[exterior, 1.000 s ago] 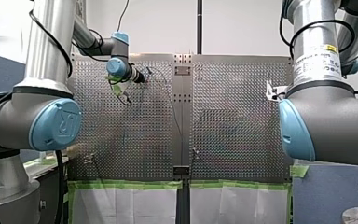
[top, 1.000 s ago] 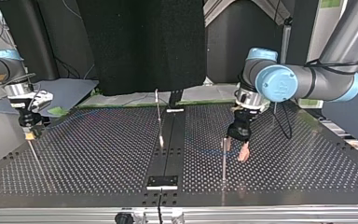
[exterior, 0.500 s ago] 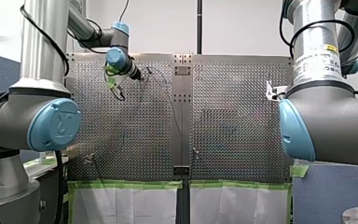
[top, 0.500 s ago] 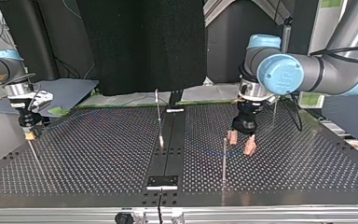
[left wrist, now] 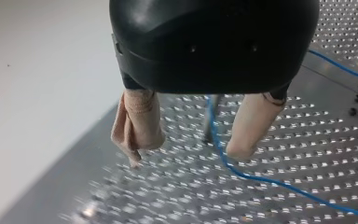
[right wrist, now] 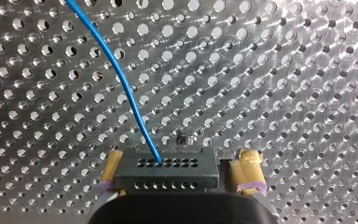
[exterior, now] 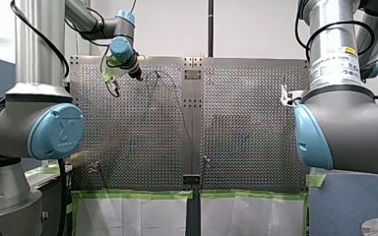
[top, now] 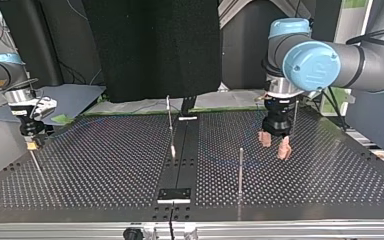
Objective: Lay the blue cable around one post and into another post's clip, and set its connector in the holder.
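Pinching the black connector (right wrist: 168, 170) between their yellowish pads (right wrist: 248, 171), my right jaws hold it over the perforated surface (right wrist: 284, 84), one pad at each end of the block. The blue cable (right wrist: 130, 98) leaves the connector's holes about midway between the pads and curves away ahead of the jaws across the metal. In the top view these jaws hang at the middle left of the frame, low over the surface near its edge. My left jaws are spread wide with nothing in them. In the left wrist view their two beige pads (left wrist: 137, 123) stand well apart below the black body. The cable (left wrist: 261, 179) runs on the surface beneath them and passes close by one pad; whether it touches that pad I cannot tell. A thin post (left wrist: 209, 119) shows, blurred, in the gap ahead of them. In the top view the left jaws hover at the right centre of the frame, clear of the surface, and a slim upright post (top: 240, 170) stands to their lower left, apart from them. In the front view they sit at the upper left of the frame, over the far end of the surface.
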### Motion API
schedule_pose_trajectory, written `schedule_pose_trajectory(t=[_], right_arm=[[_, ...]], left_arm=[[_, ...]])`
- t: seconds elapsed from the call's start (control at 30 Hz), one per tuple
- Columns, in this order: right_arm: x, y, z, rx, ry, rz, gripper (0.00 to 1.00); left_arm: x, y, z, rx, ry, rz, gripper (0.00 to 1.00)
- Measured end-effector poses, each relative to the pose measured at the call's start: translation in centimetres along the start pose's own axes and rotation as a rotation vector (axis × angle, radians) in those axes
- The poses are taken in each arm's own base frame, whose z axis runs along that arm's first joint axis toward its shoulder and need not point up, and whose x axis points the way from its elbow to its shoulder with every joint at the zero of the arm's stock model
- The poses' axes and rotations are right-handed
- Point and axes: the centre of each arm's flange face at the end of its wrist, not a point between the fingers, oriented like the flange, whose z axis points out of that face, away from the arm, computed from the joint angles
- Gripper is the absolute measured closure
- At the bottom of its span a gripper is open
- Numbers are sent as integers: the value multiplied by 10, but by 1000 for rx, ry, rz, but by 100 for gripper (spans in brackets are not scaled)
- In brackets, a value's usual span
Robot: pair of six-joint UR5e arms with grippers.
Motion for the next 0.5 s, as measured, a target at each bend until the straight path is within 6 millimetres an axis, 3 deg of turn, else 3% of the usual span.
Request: schedule_pose_trajectory(t=[0.5], right_arm=[[0,0,0,0,0,0,1]], left_arm=[[-31,-54,-29,73,30,145,0]])
